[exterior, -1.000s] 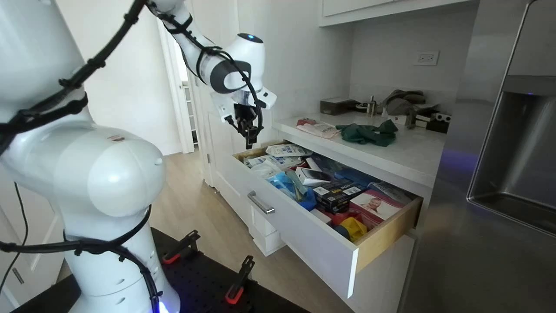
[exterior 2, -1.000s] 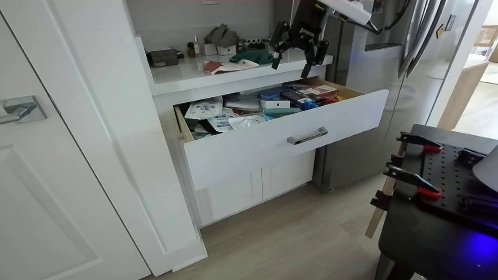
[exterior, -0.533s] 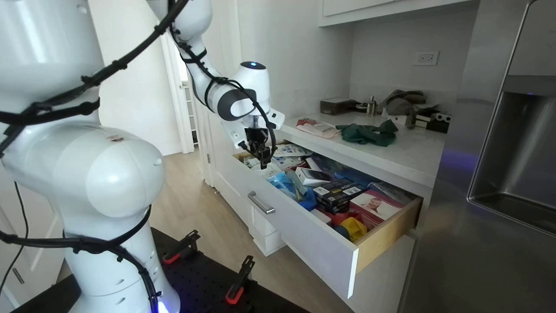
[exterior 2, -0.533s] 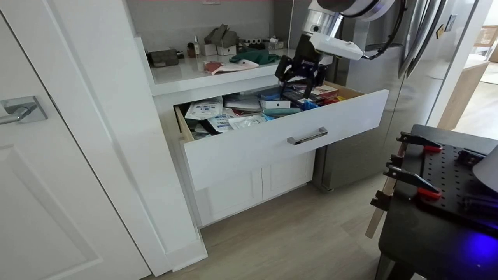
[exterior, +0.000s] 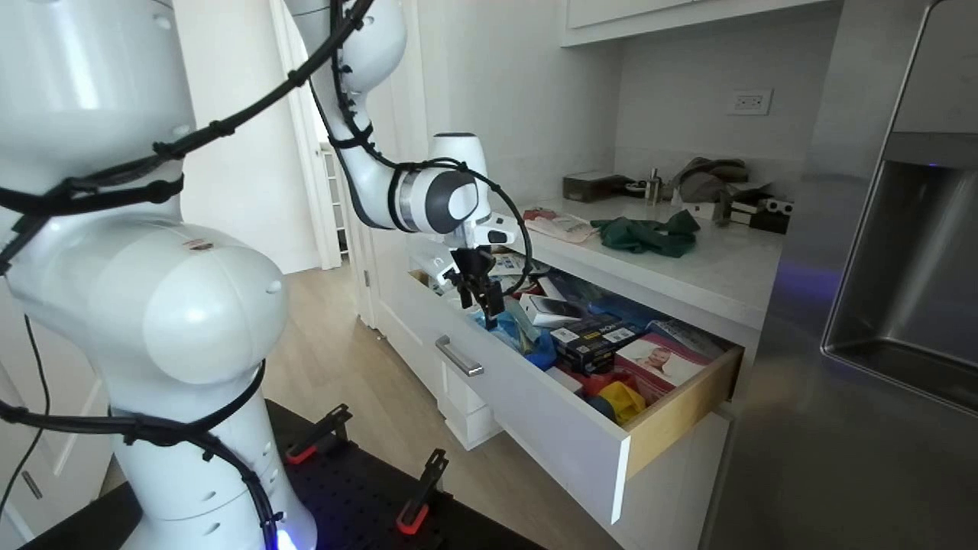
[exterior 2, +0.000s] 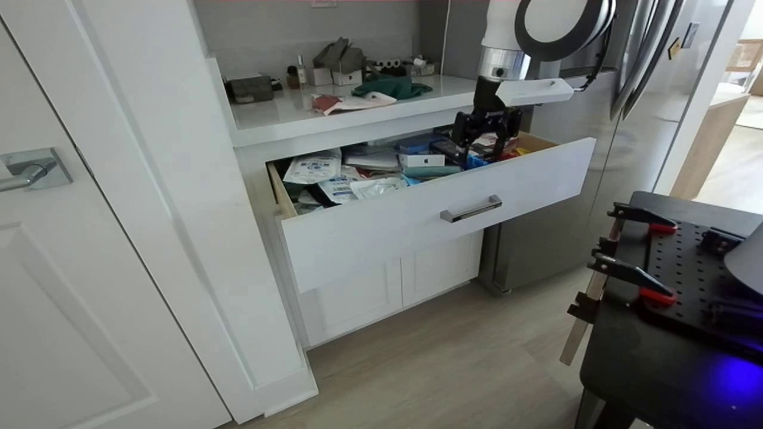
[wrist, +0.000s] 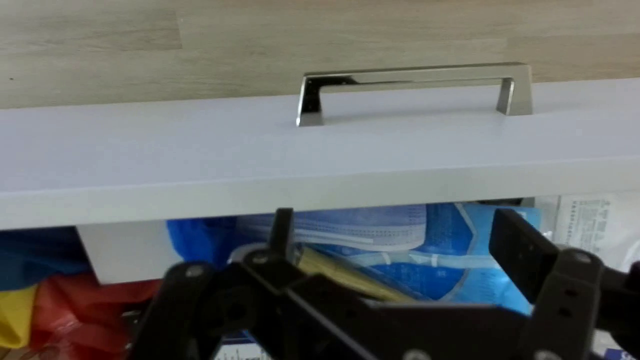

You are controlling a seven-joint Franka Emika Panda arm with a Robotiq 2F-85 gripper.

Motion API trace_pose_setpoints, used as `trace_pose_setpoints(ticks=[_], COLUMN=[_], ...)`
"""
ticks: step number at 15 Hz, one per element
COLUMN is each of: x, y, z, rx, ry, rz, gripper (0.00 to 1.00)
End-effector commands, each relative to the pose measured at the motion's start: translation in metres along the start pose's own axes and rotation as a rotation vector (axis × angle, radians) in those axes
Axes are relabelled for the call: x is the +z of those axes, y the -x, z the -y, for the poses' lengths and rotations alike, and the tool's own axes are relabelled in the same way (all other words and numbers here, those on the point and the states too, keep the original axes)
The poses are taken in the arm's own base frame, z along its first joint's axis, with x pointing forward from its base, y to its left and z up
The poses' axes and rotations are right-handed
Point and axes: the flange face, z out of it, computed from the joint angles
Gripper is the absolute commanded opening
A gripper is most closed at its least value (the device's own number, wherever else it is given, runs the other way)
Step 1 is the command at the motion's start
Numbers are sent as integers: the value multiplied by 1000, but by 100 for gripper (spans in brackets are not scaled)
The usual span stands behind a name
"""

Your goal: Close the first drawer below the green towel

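In an exterior view, close in: white robot arm [exterior: 206,305], black perforated board [exterior: 359,500] at its base, two black clamps [exterior: 319,435] with red feet on the board. Along the right side of the same view, steel refrigerator [exterior: 795,458].

Next out: white drawer [exterior: 535,412], directly under the countertop [exterior: 733,267], pulled far out in both exterior views, front panel [exterior 2: 369,244] toward the arm. Metal bar handle [wrist: 415,76] on the panel's outer face, ungripped. Black gripper [wrist: 395,222] over the drawer, just inside the front panel, aimed down. Wide gap between the fingers [wrist: 522,255], nothing in hold. Height of the tips against the panel's top edge: cannot tell. In the wrist view, blue packet [wrist: 440,280] in the line of sight between the fingers; contact, cannot tell.

Deeper in the drawer, packed close: small white box [exterior 2: 422,160], black box [exterior: 592,341], red-and-white box [exterior: 661,359] with a printed face, crumpled yellow item [exterior: 623,401] by the bare wooden side [exterior: 680,409]. White packets [exterior 2: 314,165] at the opposite end.

Beyond, on the countertop above the drawer: green towel [exterior: 649,234], crumpled, with a red-and-white cloth [exterior: 561,227] at its side in both exterior views. Farther back on the same surface: dark grey box [exterior: 592,186], small bottle [exterior: 653,187], slumped grey bundle [exterior: 699,183], small boxes [exterior 2: 347,77]. Overhead, white cabinet [exterior: 603,15]. Last, on the back wall [exterior: 688,99], outlet [exterior: 750,101].
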Motion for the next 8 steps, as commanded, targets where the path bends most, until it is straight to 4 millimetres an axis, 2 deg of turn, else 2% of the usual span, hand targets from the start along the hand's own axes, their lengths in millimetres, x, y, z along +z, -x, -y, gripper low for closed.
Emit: trace_pose_setpoints(ticks=[1,8], x=[-6,-6], y=[11,41], z=[-8,-16], rx=[-2,-25], ry=[69,97], rz=[25,104], gripper=[100,100])
